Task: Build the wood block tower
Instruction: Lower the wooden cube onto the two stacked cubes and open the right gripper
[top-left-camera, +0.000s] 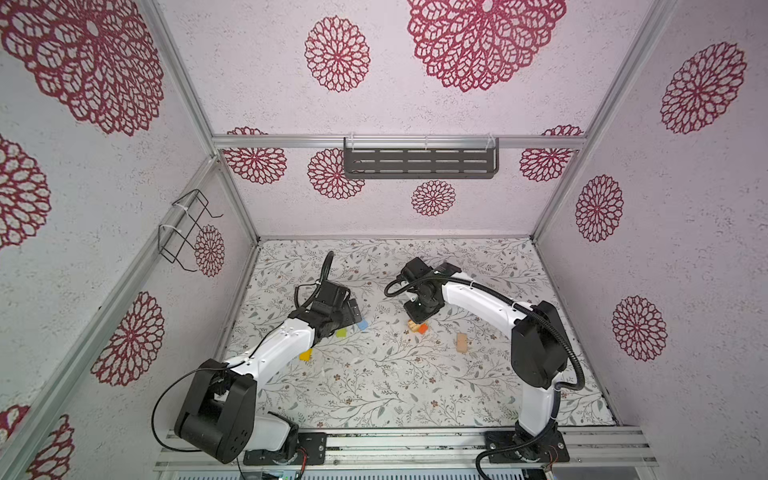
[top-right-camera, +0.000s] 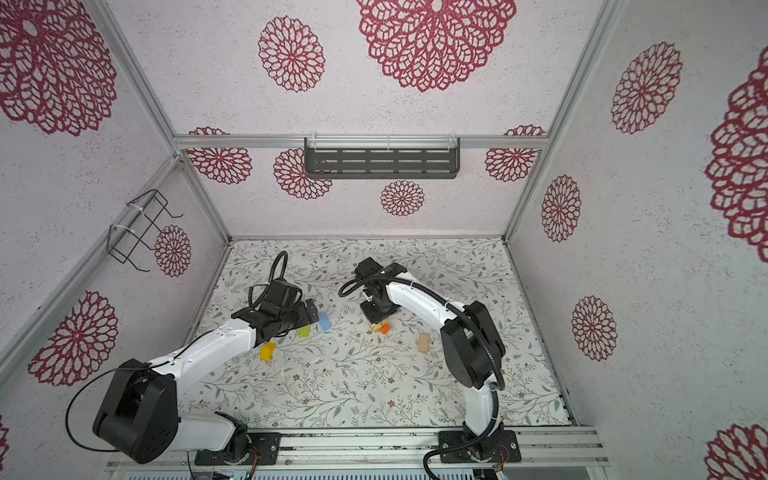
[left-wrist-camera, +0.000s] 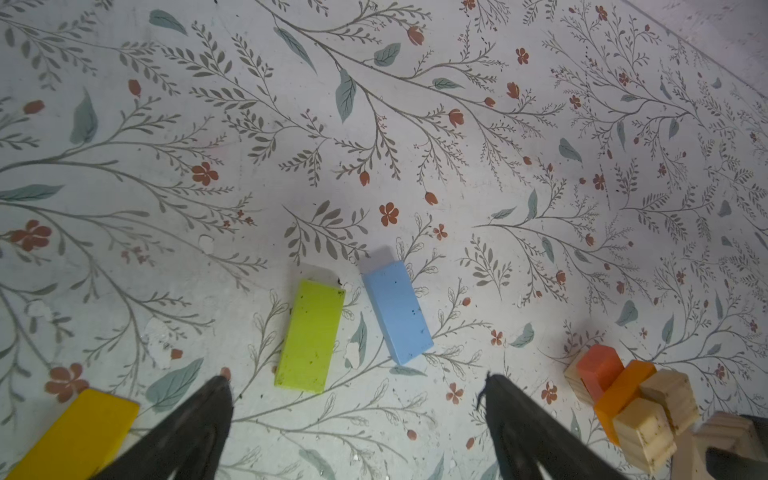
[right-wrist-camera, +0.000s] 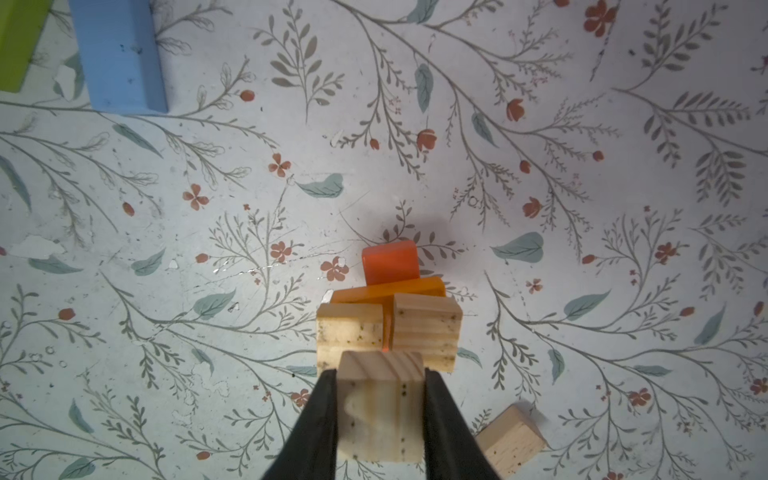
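Note:
The wood block tower (right-wrist-camera: 390, 307) is a low stack near the mat's middle: a red-orange block, an orange block and two plain tan pieces on top; it shows in both top views (top-left-camera: 417, 327) (top-right-camera: 381, 327). My right gripper (right-wrist-camera: 379, 376) is shut on a tan wood block (right-wrist-camera: 380, 415), held close over the tower's tan pieces. My left gripper (left-wrist-camera: 356, 380) hangs open above bare mat, with nothing between its fingers. Just beyond it lie a green block (left-wrist-camera: 309, 336) and a light blue block (left-wrist-camera: 397, 311). A yellow block (left-wrist-camera: 79, 432) lies beside it.
A loose tan block (top-left-camera: 461, 343) lies on the mat to the right of the tower. A dark slotted shelf (top-left-camera: 419, 162) hangs on the back wall and a wire rack (top-left-camera: 187, 228) on the left wall. An aluminium rail (top-left-camera: 395, 444) runs along the front.

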